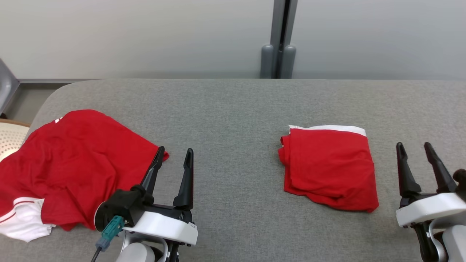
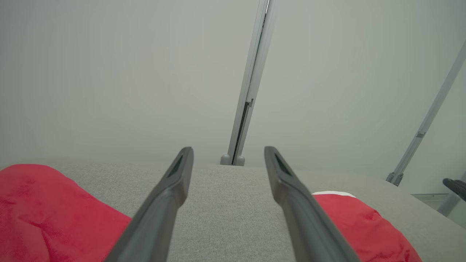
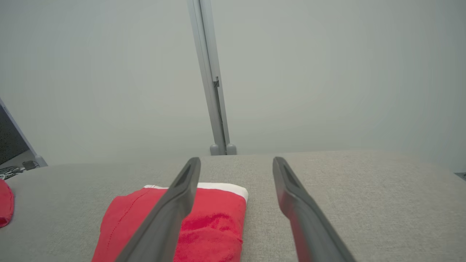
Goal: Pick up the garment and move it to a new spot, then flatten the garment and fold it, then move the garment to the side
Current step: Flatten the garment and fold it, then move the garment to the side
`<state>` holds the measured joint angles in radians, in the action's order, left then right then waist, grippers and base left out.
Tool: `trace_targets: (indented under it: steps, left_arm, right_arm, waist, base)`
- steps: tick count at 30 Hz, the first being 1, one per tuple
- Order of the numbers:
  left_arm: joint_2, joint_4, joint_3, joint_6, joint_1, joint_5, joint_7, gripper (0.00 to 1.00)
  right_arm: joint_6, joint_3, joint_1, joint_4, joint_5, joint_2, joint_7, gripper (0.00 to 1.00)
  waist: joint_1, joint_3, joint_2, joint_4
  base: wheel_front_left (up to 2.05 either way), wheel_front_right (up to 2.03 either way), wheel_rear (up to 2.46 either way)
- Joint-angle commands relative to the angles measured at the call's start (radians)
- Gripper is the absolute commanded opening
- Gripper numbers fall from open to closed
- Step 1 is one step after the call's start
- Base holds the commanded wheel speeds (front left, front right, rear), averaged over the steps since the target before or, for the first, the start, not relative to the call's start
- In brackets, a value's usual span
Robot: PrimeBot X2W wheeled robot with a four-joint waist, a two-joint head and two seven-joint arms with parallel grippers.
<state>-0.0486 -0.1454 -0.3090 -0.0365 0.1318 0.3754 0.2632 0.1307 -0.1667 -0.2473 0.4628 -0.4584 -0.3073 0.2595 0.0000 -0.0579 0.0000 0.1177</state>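
One red garment (image 1: 329, 169) lies folded at the right of the grey table (image 1: 233, 105) while a crumpled red-and-white shirt (image 1: 72, 163) at left apparently awaits its turn, the left gripper (image 1: 175, 150) and right gripper (image 1: 414, 145) both spread wide, empty.

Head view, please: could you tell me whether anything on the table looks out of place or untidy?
Yes: the crumpled red garment on the left lies unfolded, its white-trimmed end bunched near the front edge of the table, while the folded red garment on the right sits tidy. Nothing looks spilled or damaged.
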Motion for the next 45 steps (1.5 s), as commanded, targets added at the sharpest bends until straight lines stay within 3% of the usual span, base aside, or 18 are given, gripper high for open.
trace_targets:
  steps: [1,8,22,29,38,45]
  left_arm:
    - [-0.004,0.004,0.005,-0.003,-0.002,-0.006,0.002,1.00]
    - [-0.004,-0.014,0.000,0.004,-0.036,-0.029,0.002,1.00]
    - [-0.004,-0.019,-0.004,0.007,-0.043,-0.026,0.002,1.00]
    - [-0.004,-0.029,-0.021,0.008,-0.014,-0.023,0.002,1.00]
    - [-0.004,-0.058,-0.056,0.010,0.028,-0.020,0.002,1.00]
    - [-0.004,-0.064,-0.069,0.009,0.051,-0.025,0.002,1.00]
  right_arm:
    - [0.000,0.031,0.017,-0.022,0.034,0.011,0.007,1.00]
    - [0.000,0.160,0.129,-0.133,0.197,0.102,0.007,1.00]
    - [0.000,0.184,0.138,-0.146,0.224,0.136,0.007,1.00]
    - [0.000,0.171,0.096,-0.056,0.142,0.149,0.007,1.00]
    - [0.000,0.123,-0.047,0.157,0.016,0.106,0.007,1.00]
    - [0.000,0.069,-0.121,0.246,-0.097,0.092,-0.005,1.00]
  waist:
    - [0.0000,0.005,0.0000,-0.015]
    - [0.0000,-0.003,0.0000,-0.050]
    - [0.0000,-0.007,0.0000,-0.035]
    - [0.0000,-0.053,0.0000,-0.007]
    - [0.0000,-0.140,0.0000,0.049]
    - [0.0000,-0.177,0.0000,0.076]
  base:
    - [0.00,0.00,0.00]
    - [0.00,0.00,0.00]
    - [0.00,0.00,0.00]
    - [0.00,0.00,0.00]
    - [0.00,0.00,0.00]
    - [0.00,0.00,0.00]
